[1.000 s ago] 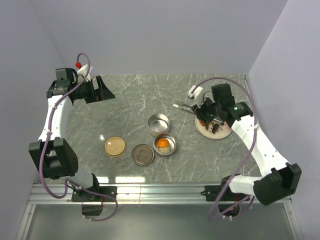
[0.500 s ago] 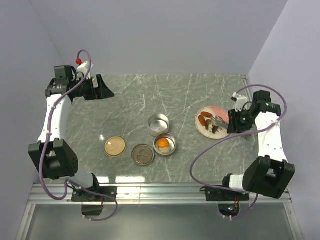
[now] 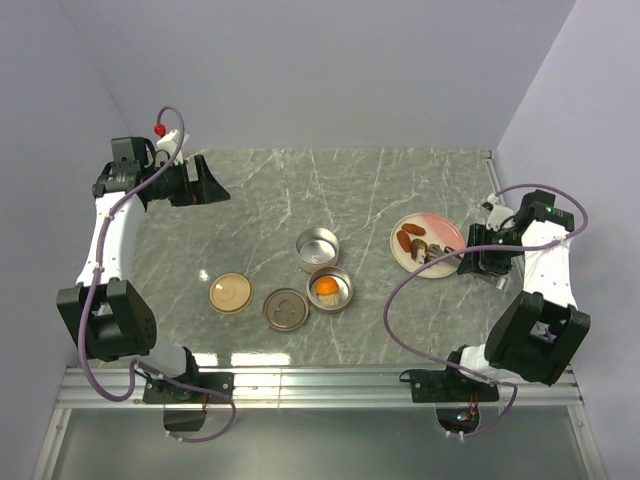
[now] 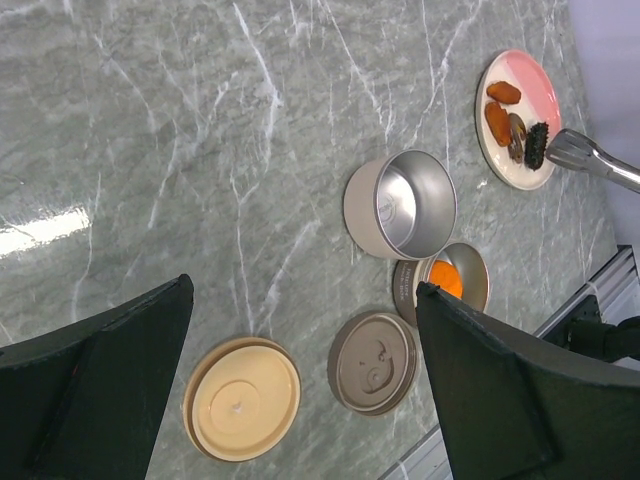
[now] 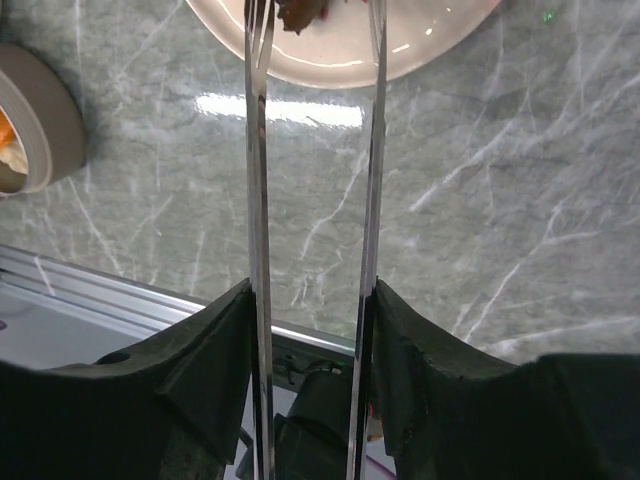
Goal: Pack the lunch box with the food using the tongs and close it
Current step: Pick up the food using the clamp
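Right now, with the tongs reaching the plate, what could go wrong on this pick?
1. The tongs stand spread around a dark piece near the rim of the plate; a loose squeeze might nudge it onto the table.
2. The right gripper pinches only the thin arms, so they may twist or slide.
3. The tin with the orange chunk sits close beside an empty tin; a carried piece could land in the wrong one.

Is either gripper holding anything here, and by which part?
The right gripper holds the tongs, its jaws pressing the outsides of the two arms well back from the tips, which reach the plate. The left gripper is open and holds nothing.
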